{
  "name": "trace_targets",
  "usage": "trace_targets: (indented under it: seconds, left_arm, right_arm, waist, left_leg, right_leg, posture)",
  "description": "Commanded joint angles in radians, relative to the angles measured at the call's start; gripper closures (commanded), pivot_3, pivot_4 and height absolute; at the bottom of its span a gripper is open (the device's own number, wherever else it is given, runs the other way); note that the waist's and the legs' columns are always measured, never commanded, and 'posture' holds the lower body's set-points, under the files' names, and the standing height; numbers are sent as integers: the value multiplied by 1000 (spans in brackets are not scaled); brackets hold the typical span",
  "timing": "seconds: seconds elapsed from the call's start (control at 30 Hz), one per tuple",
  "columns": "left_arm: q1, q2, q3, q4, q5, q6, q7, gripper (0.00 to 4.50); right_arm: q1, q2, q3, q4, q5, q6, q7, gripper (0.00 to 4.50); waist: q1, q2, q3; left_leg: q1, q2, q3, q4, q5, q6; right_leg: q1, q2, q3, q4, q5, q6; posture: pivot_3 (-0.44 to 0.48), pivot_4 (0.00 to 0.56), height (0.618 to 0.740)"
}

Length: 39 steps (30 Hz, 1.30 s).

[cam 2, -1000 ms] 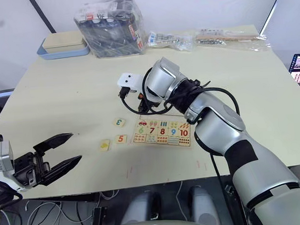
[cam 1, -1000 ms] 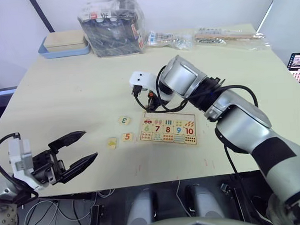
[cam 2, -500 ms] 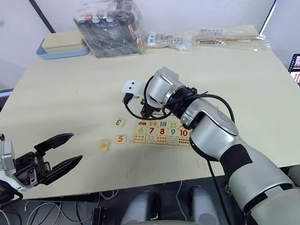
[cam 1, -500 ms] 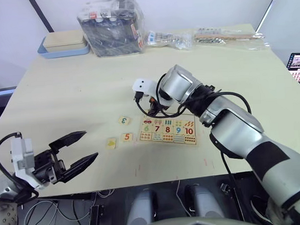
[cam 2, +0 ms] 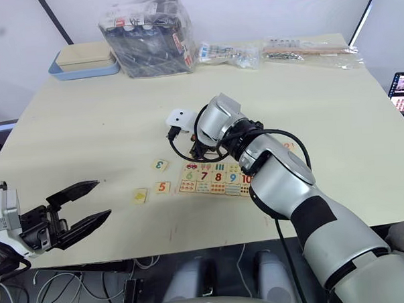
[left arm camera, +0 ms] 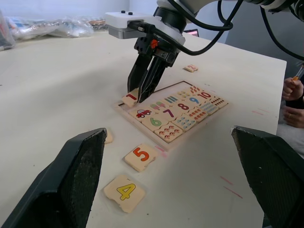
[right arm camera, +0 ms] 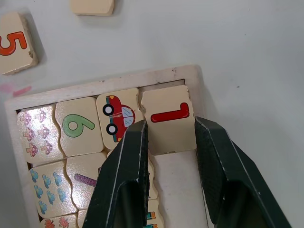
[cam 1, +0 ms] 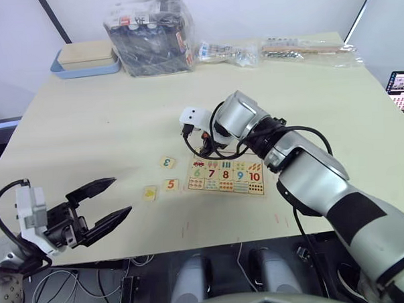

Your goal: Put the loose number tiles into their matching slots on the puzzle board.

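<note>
The puzzle board (right arm camera: 71, 91) lies mid-table with its lower rows filled. My right gripper (cam 1: 200, 150) stands over the board's far left corner, shut on the red 1 tile (right arm camera: 168, 118). That tile is held just over the corner slot beside the car picture tile (right arm camera: 116, 116). Loose tiles lie left of the board: the green 3 (cam 1: 167, 162), the orange 5 (cam 1: 171, 184) and the yellow 4 (left arm camera: 124, 192). One more small tile (left arm camera: 191, 68) lies beyond the board's right side. My left gripper (cam 1: 121, 195) hangs open near the table's front left edge, holding nothing.
Along the table's back edge are a blue-rimmed box (cam 1: 87, 59), a plastic-wrapped bundle (cam 1: 150, 34) and clear bags (cam 1: 228, 53). A screen (cam 1: 403, 89) shows at the right edge. A person's hand (left arm camera: 292, 102) appears past the table's right side.
My right gripper has come down a little onto the board's far left corner with the 1 tile. The left arm and the loose tiles have not moved.
</note>
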Motion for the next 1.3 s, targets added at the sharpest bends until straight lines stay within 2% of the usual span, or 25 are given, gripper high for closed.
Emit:
trace_targets:
  seconds: [0.03, 1.3]
  left_arm:
    - [4, -4, 17, 2, -4, -20, -7, 0]
    - [28, -20, 15, 31, 4, -64, -12, 0]
  right_arm:
    - [-16, 11, -25, -12, -15, -18, -1, 3646]
    - [6, 38, -45, 15, -63, -48, 5, 3646]
  waist:
    - [0, 0, 0]
    - [0, 0, 0]
  left_leg:
    - [0, 0, 0, 0, 0, 0]
    - [0, 0, 0, 0, -1, 0]
  right_leg:
    - [0, 0, 0, 0, 0, 0]
    - [-1, 0, 0, 0, 0, 0]
  posture:
    - [0, 150, 740]
    - [0, 150, 740]
